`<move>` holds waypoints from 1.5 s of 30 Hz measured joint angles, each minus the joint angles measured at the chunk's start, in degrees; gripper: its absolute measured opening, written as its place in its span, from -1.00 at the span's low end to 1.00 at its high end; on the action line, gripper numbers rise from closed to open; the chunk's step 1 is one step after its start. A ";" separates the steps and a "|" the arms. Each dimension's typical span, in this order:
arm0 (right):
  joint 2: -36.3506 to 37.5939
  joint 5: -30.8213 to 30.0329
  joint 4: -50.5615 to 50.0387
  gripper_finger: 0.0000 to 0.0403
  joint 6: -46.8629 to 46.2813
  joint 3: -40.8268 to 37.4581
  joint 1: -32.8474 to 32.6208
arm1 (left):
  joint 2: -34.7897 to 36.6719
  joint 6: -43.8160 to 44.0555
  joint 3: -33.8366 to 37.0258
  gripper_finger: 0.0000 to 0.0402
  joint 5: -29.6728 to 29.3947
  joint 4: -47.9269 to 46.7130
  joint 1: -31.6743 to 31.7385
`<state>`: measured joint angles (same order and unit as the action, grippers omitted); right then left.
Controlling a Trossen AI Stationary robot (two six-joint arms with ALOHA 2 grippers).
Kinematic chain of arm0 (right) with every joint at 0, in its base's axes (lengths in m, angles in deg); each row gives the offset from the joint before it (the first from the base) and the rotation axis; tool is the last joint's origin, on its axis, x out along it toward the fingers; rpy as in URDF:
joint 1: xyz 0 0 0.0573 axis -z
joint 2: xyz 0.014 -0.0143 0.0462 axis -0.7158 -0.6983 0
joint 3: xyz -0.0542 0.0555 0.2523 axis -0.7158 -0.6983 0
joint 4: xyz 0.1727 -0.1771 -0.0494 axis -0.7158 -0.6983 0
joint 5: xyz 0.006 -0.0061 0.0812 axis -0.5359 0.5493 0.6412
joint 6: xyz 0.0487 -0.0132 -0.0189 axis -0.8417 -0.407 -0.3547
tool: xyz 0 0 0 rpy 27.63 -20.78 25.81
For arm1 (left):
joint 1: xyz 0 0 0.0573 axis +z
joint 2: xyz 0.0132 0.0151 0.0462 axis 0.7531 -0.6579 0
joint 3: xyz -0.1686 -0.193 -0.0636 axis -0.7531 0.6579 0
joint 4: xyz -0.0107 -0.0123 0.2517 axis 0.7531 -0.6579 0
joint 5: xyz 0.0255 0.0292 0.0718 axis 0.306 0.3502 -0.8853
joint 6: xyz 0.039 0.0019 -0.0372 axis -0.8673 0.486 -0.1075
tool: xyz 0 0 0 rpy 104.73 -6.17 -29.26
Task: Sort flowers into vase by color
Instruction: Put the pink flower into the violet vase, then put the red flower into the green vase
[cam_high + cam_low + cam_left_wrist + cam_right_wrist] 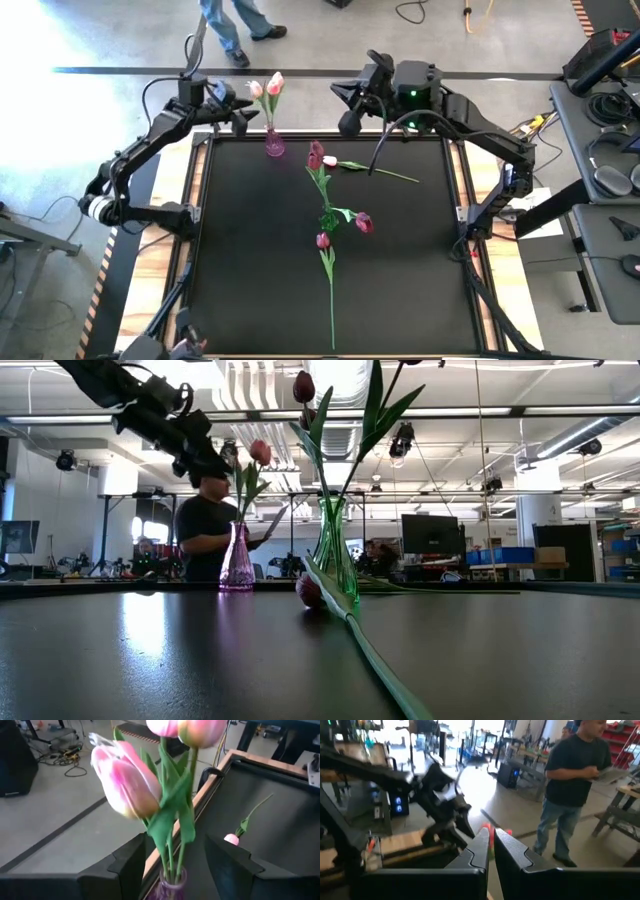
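Note:
A pink glass vase [273, 146] stands at the table's far edge and holds three pale pink tulips [130, 780]. My left gripper [175, 842] is open, with its fingers still left of the tulips, short of their stems; it touches nothing. A green vase [328, 218] stands mid-table with dark magenta tulips [316, 155] in it. One dark tulip [323, 241] lies flat with its stem toward the near edge. One pink tulip [330, 161] lies flat near the far right. My right gripper [348, 120] is shut and raised over the far edge.
The black mat [250, 260] has a raised wooden rim [200, 200]. A dark cable [385, 145] loops down from the right arm over the far mat. A person [575, 785] stands beyond the far edge, looking at papers. Bare mat lies left and right of the green vase.

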<state>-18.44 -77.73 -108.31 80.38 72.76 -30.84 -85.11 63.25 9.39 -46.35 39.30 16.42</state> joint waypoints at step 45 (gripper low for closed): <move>-28.97 -14.62 -42.02 -0.65 -107.58 5.55 -49.80 | 34.50 16.57 24.61 -0.08 3.45 4.79 -0.03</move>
<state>-47.41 -92.35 -150.34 -27.20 78.31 -80.63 -50.61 79.81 34.00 -42.90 44.09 16.39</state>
